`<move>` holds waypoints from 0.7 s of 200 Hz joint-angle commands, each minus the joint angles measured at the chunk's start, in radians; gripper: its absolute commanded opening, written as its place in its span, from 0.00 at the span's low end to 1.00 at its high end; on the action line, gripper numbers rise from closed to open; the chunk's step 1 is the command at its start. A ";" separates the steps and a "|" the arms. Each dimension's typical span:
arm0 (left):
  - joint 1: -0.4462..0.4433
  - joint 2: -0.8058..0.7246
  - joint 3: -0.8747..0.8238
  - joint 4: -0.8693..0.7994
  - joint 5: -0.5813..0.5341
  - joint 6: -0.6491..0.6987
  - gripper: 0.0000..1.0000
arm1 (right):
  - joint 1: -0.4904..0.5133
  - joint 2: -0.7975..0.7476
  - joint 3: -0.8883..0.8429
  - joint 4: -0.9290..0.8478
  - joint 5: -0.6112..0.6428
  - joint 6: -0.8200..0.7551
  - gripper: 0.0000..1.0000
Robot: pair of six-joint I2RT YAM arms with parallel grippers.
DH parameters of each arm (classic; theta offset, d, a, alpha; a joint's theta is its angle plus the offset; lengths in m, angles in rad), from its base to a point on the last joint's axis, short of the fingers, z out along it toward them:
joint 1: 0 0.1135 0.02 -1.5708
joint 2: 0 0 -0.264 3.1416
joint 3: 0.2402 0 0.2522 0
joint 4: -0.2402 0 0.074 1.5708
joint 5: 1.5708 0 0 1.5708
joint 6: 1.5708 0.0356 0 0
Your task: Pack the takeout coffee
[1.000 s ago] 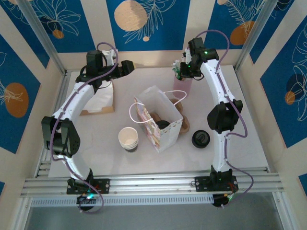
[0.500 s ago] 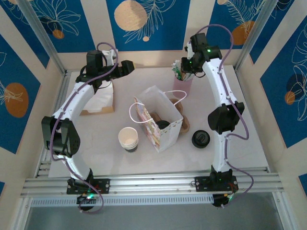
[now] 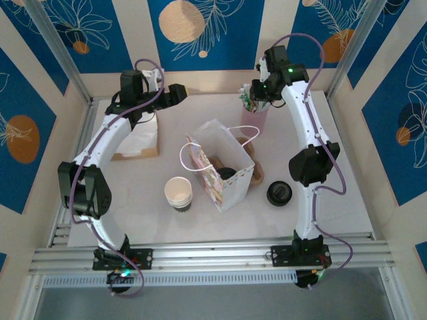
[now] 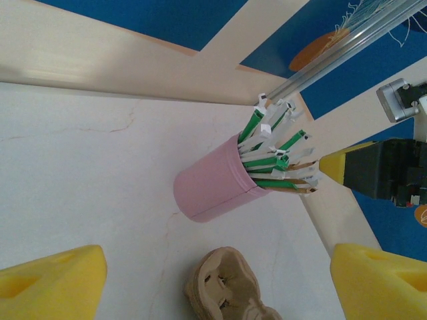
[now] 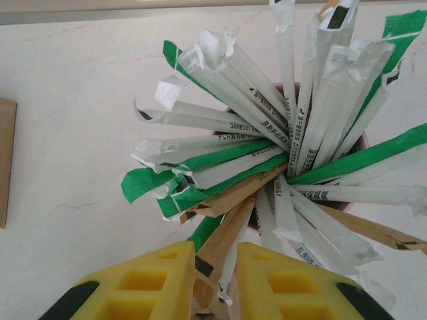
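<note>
Has brown-wrapped straw [image 5: 230, 220] between part-open fingers of right hand [image 5: 215, 277] above pink cup [image 3: 254, 115], upper centre; holds left hand [image 4: 219, 257] released, arm arched at upper left.

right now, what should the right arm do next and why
Probably close the right end effector, then lift it straight up: its part-open fingers are around a brown paper-wrapped stick standing in the pink cylindrical cup, so a vertical pull should free it cleanly.

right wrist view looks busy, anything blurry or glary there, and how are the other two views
Right wrist: packets sharp, even light, no glare; the brown packet between the right end effector's open fingers is crisp too. Left wrist: pink cup sharp, only soft shading on it. Top external: flat light, no hard shadows around the bag, no blur.
</note>
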 commanded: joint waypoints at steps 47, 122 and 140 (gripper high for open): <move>0.010 0.005 0.001 0.004 0.033 0.007 0.87 | -0.002 -0.085 -0.112 -0.019 0.006 0.023 0.21; 0.011 0.012 0.001 0.005 0.033 0.007 0.87 | -0.020 -0.143 -0.164 0.020 0.005 0.028 0.24; 0.010 0.013 0.001 0.007 0.036 0.006 0.87 | -0.028 -0.152 -0.175 0.015 0.023 0.033 0.24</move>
